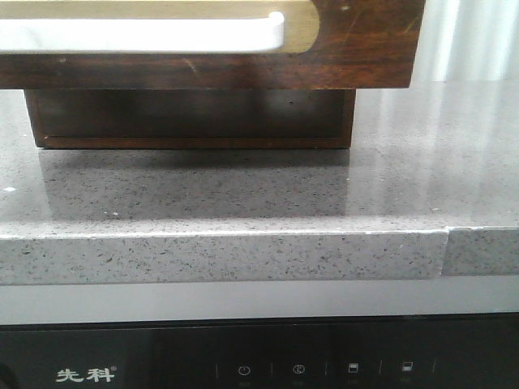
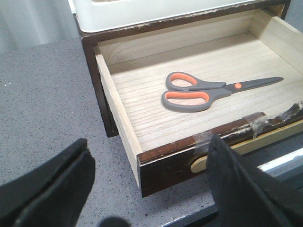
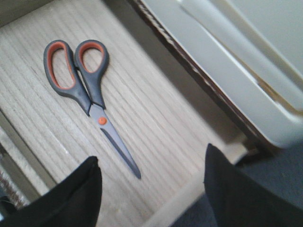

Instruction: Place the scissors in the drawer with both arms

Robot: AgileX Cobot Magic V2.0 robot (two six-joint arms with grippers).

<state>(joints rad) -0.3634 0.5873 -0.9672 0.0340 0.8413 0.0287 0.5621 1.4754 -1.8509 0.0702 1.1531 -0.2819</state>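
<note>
Both grippers, left and right, hang released and hold nothing.
Your scissors lie flat inside the open drawer; you only have closing left, I judge.

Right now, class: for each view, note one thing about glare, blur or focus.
Front view: window glare streaks the grey countertop; the drawer front looms close. Left wrist view: scissors sharp, the left hand a dark blur. Right wrist view: soft overall, the right hand blurred.

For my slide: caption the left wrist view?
Scissors lie flat in the open drawer; left gripper open.
</note>
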